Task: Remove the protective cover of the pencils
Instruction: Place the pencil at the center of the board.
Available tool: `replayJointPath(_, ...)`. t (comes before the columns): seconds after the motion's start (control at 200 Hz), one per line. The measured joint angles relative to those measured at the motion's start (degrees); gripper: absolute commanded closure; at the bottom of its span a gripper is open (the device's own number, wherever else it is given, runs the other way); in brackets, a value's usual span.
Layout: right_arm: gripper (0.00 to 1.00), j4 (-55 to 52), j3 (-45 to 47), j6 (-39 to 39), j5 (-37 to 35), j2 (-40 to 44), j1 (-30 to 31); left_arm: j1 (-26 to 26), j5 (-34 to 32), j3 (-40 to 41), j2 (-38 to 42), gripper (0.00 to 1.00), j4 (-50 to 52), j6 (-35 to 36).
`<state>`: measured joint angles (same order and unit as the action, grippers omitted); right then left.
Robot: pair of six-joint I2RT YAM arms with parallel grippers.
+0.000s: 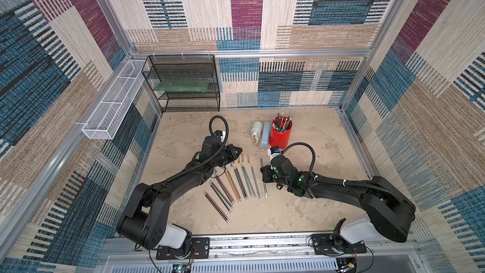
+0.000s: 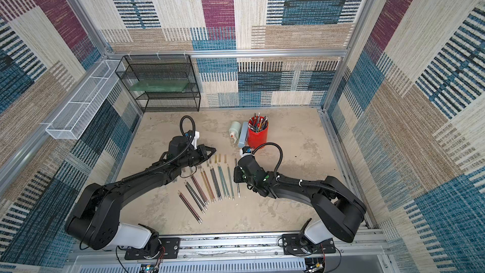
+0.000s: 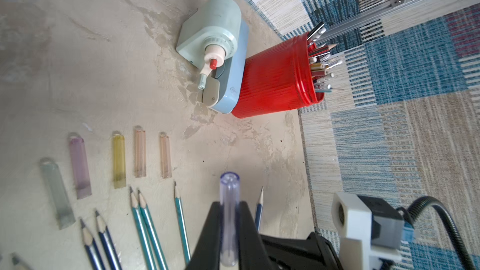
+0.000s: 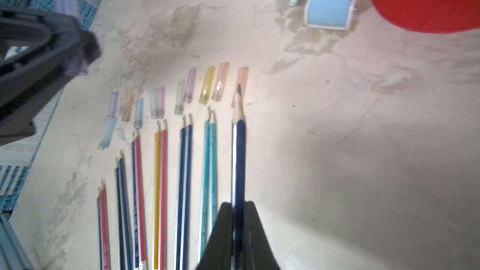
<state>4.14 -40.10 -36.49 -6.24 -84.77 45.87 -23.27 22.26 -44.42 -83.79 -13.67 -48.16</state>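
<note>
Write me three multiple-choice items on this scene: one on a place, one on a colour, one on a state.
1. The red cup stands: A. at the near edge; B. beside the sharpener; C. in the far left corner.
2. The pencil in the right gripper is: A. yellow; B. red; C. dark blue.
3. The left gripper is: A. shut on a clear cap; B. open and empty; C. shut on a pencil.
B: cup and sharpener stand side by side in both top views. C: the right wrist view shows its blue shaft. A: the left wrist view shows the cap clamped.
</note>
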Motion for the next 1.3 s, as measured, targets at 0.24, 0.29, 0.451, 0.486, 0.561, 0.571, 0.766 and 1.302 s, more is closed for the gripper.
replayJointPath(0.24, 1.00, -0.4, 0.1, -0.1, 2.6, -4.0, -2.3, -0.1, -1.4, -7.7, -5.7, 0.99, 10.5, 0.7)
replayJointPath(0.29, 1.00, -0.3, 0.1, -0.1, 3.3, -4.9, -2.6, -0.2, -1.4, -9.9, -7.6, 0.99, 12.5, 1.1)
replayJointPath(0.451, 0.99, 0.2, -0.1, 0.2, 5.1, -7.5, -3.1, -0.8, -1.1, -14.3, -12.8, 1.00, 17.2, 1.7)
replayJointPath(0.486, 0.99, 0.3, -0.4, 0.2, 5.8, -8.2, -3.1, -0.9, -1.0, -15.0, -13.6, 1.00, 18.2, 1.8)
replayJointPath(0.561, 0.99, 0.9, -1.2, 0.4, 7.1, -9.7, -3.1, -1.5, -1.1, -17.2, -15.4, 1.00, 20.1, 2.3)
replayJointPath(0.571, 0.99, 0.9, -1.3, 0.3, 7.3, -9.9, -3.1, -1.6, -1.1, -17.4, -15.6, 1.00, 20.3, 2.4)
replayJointPath(0.766, 0.99, 2.2, -3.1, 0.3, 9.7, -13.0, -2.3, -2.8, -1.3, -23.0, -19.6, 1.00, 24.6, 4.7)
replayJointPath(1.302, 0.87, 2.8, -4.5, -0.8, 9.6, -14.3, -1.2, -5.4, -2.5, -28.4, -24.0, 1.00, 29.0, 7.8)
